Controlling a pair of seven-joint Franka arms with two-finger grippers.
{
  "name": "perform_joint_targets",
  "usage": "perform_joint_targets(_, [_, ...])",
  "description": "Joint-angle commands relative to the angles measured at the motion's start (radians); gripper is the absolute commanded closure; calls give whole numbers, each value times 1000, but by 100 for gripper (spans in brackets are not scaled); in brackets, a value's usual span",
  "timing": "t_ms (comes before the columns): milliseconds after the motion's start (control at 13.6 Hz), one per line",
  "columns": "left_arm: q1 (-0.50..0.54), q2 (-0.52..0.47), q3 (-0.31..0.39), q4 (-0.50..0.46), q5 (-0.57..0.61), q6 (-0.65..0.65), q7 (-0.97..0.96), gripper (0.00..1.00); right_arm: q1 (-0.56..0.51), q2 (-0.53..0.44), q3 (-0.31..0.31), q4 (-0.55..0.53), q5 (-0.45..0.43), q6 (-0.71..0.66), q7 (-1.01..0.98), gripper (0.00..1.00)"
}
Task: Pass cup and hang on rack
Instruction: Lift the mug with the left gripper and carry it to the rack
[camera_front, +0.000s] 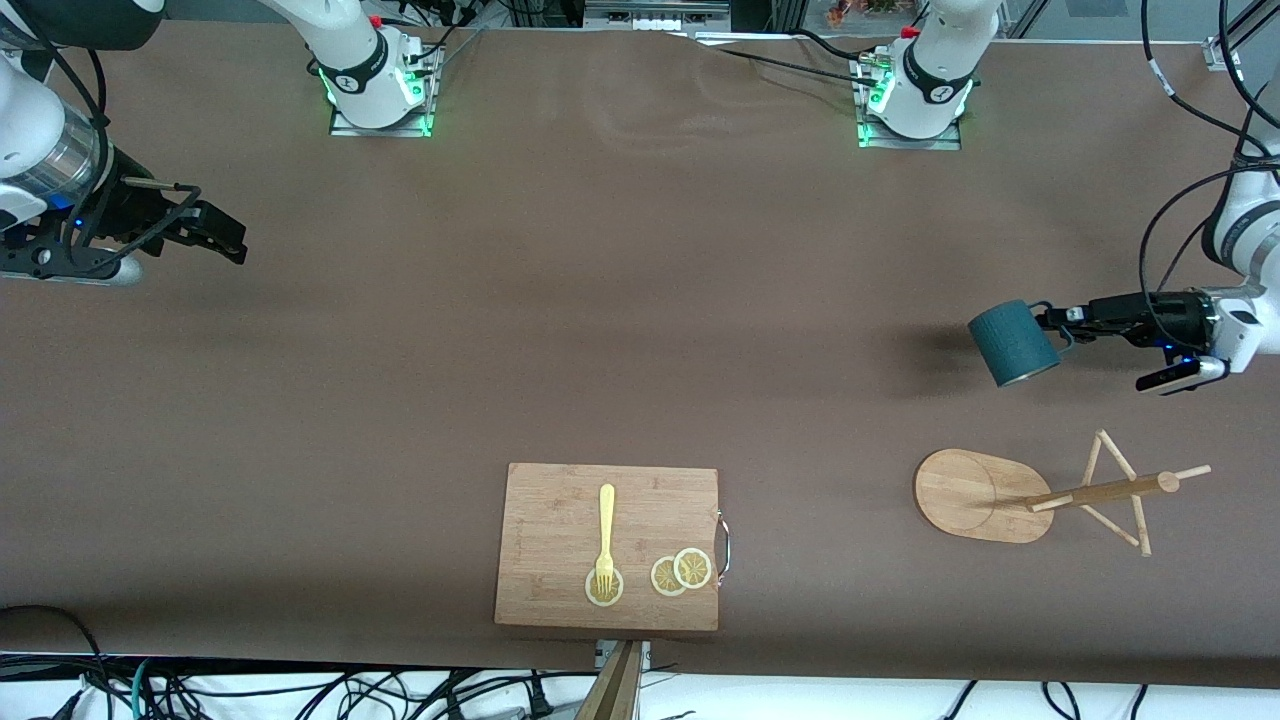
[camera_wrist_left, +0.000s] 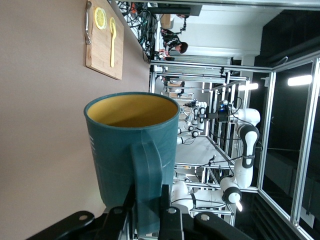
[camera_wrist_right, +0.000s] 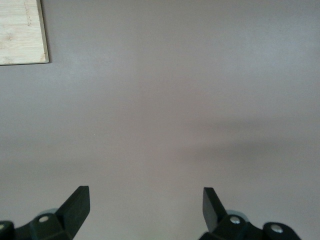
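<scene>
The left end effector (camera_front: 1062, 322) is clamping the cup (camera_front: 1012, 343) by its handle above the bench (camera_front: 640, 300); hanging on the rack (camera_front: 1040, 493) is pending, while the right end effector (camera_front: 215, 235) is waiting, fingers apart.

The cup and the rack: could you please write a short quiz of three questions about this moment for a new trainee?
1. True or false: the left gripper holds the cup by its handle, up in the air.
2. Multiple choice: how does the rack appear in the front view? A) its post seems to lean toward the left arm's end of the table, nothing on its pegs; B) a cup hangs on a peg; C) it stands on the cutting board.
3. Fill in: the right gripper is ____ and holds nothing, over bare table.

Key: 1 true; 2 A; 3 open.
</scene>
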Motion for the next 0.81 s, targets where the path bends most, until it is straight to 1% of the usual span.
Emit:
perform_joint_targets(0, [-2,21,-12,60,-24,-24,-125,100,-4,6,1,17,14,-17,6,0])
perform_joint_targets(294, [-2,35,-12,75,-106,-24,-271,100,-4,6,1,18,14,-17,7,0])
perform_joint_targets(367, [-2,42,-13,98,-131,-24,-300,100,-4,6,1,17,14,-17,6,0])
perform_joint_targets(587, [-5,90,-12,202,-146,-24,-353,100,-4,6,1,17,14,-17,6,0])
perform_joint_targets(734, [-8,102,-13,229,-149,-18,-385,100,-4,6,1,17,14,-17,6,0])
